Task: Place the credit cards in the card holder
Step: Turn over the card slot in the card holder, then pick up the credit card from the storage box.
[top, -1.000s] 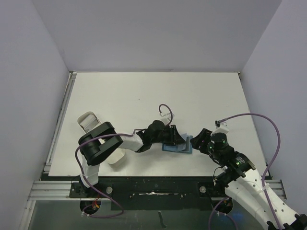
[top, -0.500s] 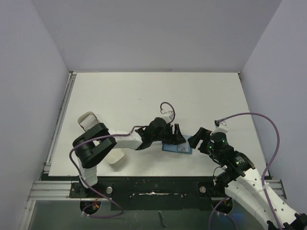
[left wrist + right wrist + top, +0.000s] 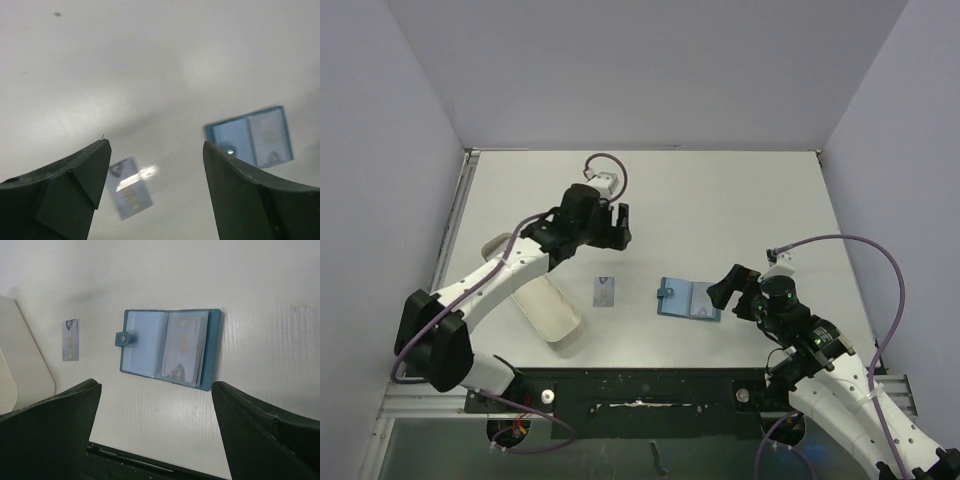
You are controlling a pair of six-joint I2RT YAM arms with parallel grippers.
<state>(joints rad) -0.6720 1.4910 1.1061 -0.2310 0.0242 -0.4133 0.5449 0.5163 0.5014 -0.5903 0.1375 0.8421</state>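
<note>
Wallet (image 3: 688,299) lies open near the table's (image 3: 720,200) near edge, one tucked card (image 3: 186,347) showing in its right pocket. A loose card (image 3: 605,291) lies flat just left of it, long axis running near to far. The left gripper (image 3: 618,225) hovers on the far side of that loose card, fingers spread and empty. The right gripper (image 3: 728,290) sits just right of the wallet, likewise spread and empty. The left arm looks better placed, since the wallet lies between the loose card and the right one.
</note>
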